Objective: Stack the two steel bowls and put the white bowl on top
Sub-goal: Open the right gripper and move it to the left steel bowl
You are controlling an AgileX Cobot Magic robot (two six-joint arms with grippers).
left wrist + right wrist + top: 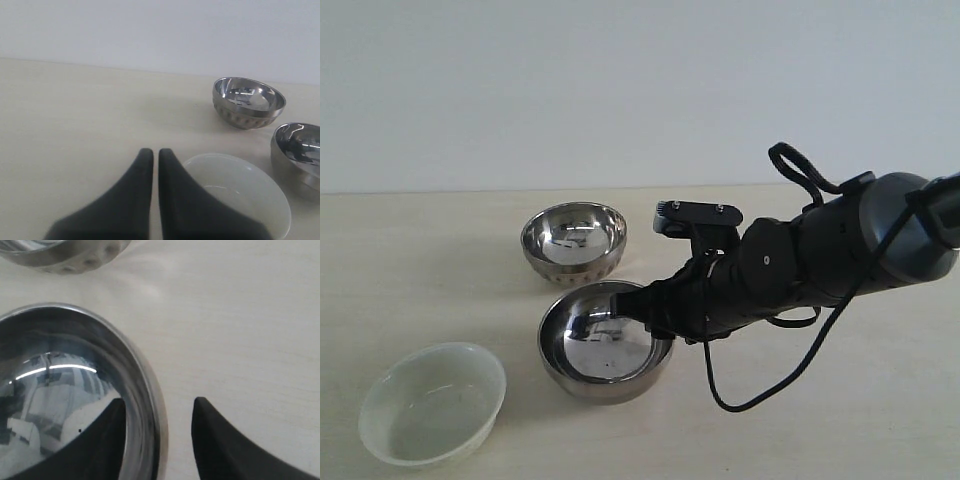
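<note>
The smooth steel bowl (605, 340) (65, 390) rests upright on the table, just in front of the ribbed steel bowl (573, 240) (65, 255). My right gripper (630, 310) (160, 401) is open and straddles the smooth bowl's right rim, one finger inside and one outside with a gap. The white bowl (432, 402) (240, 195) sits at the front left. My left gripper (155, 151) is shut and empty, held well above the table; the exterior view does not show it. Its wrist view shows the smooth bowl and the ribbed bowl beyond.
The pale wooden table (840, 420) runs back to a plain white wall. A black cable (750, 395) loops from the right arm down onto the table, right of the smooth bowl.
</note>
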